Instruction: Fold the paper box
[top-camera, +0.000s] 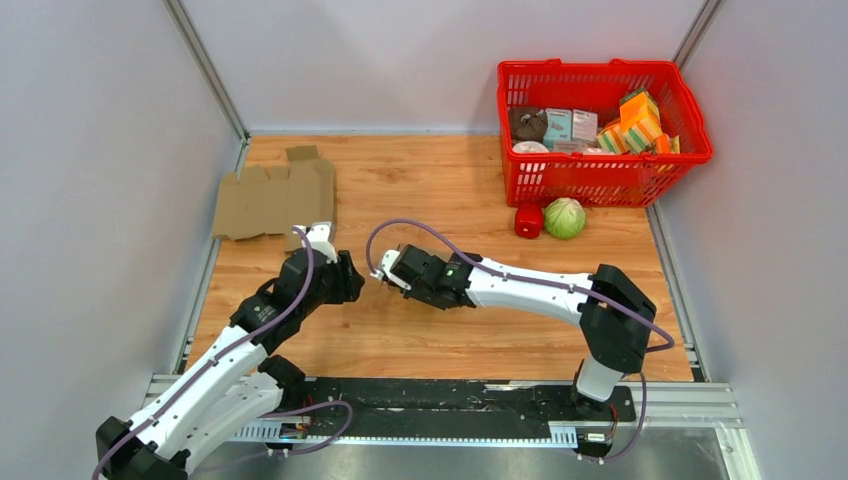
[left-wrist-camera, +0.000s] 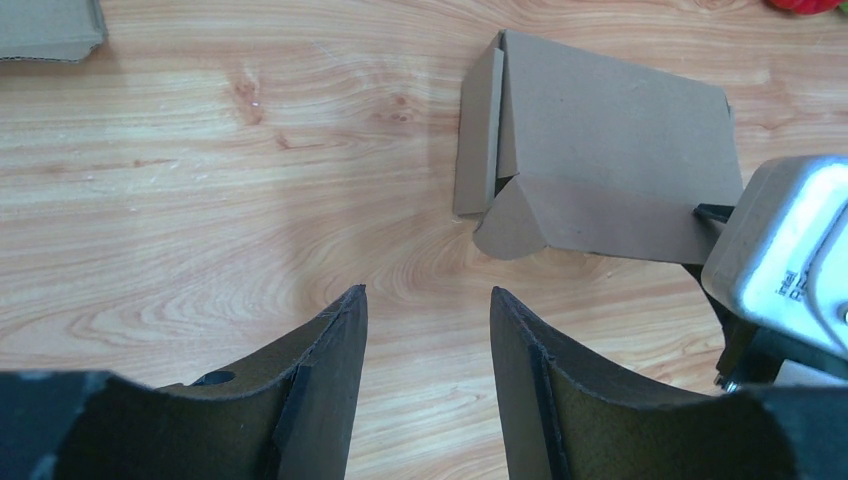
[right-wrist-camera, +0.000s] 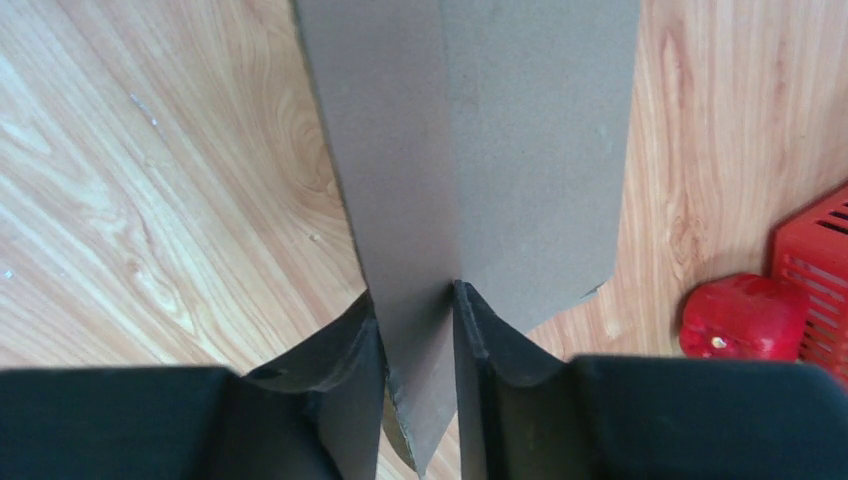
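The paper box (left-wrist-camera: 610, 150) is brown cardboard, partly folded, and rests on the wooden table with a side flap standing up and a rounded tab at its near corner. In the right wrist view a wall of the box (right-wrist-camera: 500, 120) runs up from between my fingers. My right gripper (right-wrist-camera: 415, 295) is closing on that wall. Its grey casing (left-wrist-camera: 790, 260) shows at the box's right edge. My left gripper (left-wrist-camera: 428, 292) is open with only bare wood between its fingers, a short way in front of the box. From above, both grippers (top-camera: 345, 280) (top-camera: 385, 272) meet at mid-table and hide the box.
A flat, unfolded cardboard sheet (top-camera: 272, 198) lies at the back left. A red basket (top-camera: 600, 170) filled with packets stands at the back right. In front of it lie a red pepper-like thing (top-camera: 529, 220) and a green cabbage (top-camera: 565, 217). Grey walls close in both sides.
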